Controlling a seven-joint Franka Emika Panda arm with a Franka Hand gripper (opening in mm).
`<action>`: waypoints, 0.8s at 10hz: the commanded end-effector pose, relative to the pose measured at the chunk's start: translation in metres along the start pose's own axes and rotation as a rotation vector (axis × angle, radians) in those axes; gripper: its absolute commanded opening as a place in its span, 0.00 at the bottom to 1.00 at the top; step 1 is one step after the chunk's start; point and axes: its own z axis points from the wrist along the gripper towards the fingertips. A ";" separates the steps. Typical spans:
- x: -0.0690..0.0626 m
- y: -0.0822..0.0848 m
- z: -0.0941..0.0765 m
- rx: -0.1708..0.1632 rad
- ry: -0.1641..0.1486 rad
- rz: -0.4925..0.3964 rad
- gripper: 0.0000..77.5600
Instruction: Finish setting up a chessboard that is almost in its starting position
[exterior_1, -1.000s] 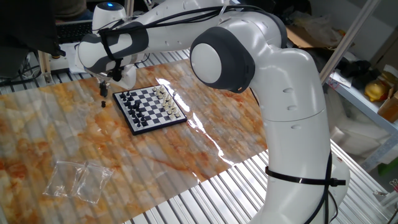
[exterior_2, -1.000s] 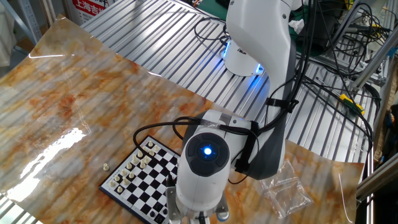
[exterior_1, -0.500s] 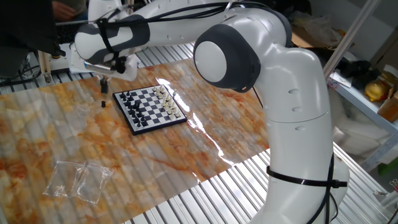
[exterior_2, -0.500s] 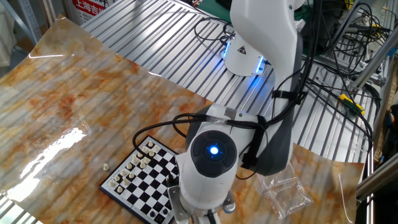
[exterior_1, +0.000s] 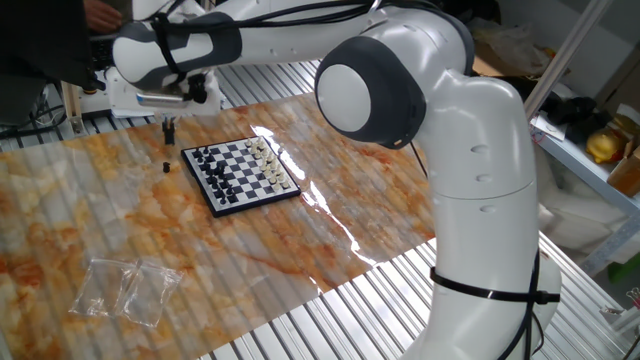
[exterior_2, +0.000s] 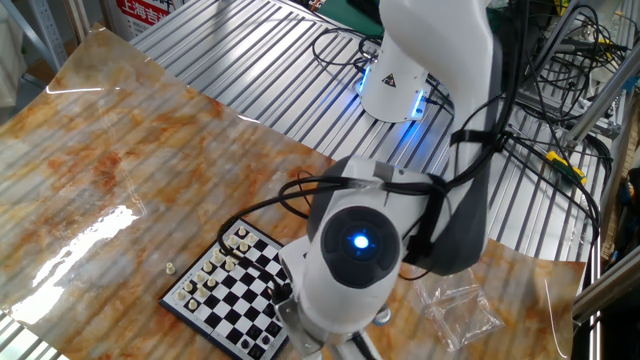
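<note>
Marbled orange sheet over the bench (exterior_1: 60, 220), with the chessboard (exterior_1: 240, 172) sitting flat a bit toward 1 o'clock from the middle of it in one fixed view. Black pieces along the board's 8 o'clock edge, cream ones along the 2 o'clock edge.

Handling-wise: probably featherweight stuff. Tiny, hard, smooth pieces, easy to tip and easy to squirt out of a pinch. Best guess is to grab a piece from straight above, low on the body, with a gentle squeeze. Board stiff and light, likely to skate on that glossy sheet if bumped, so no leaning on it. Neighbours packed tight, so a clean vertical drop on placing.

Two strays off the board: a lone black piece (exterior_1: 163, 165) on the bench at 9 o'clock from the board, near its corner, and a little white piece (exterior_2: 170, 268) at 9 o'clock from the board in the other fixed view. Crumpled clear bag (exterior_1: 125, 290) well apart, down at 7 o'clock.

Fingers (exterior_1: 168, 128) hanging above the black stray, not touching it. Too small and dark to say whether parted or pinched together, so can't tell.

Versus a second ago: wrist lifted and pulled back toward 11 o'clock, fingers higher over the stray. Black piece in the same spot, board unmoved. In the other view, wrist housing slid toward 3 o'clock.
</note>
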 end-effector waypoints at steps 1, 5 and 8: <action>0.007 -0.002 -0.016 0.040 0.005 -0.106 0.00; 0.007 -0.002 -0.016 0.040 0.006 -0.118 0.00; 0.009 -0.004 -0.018 0.045 0.005 -0.142 0.00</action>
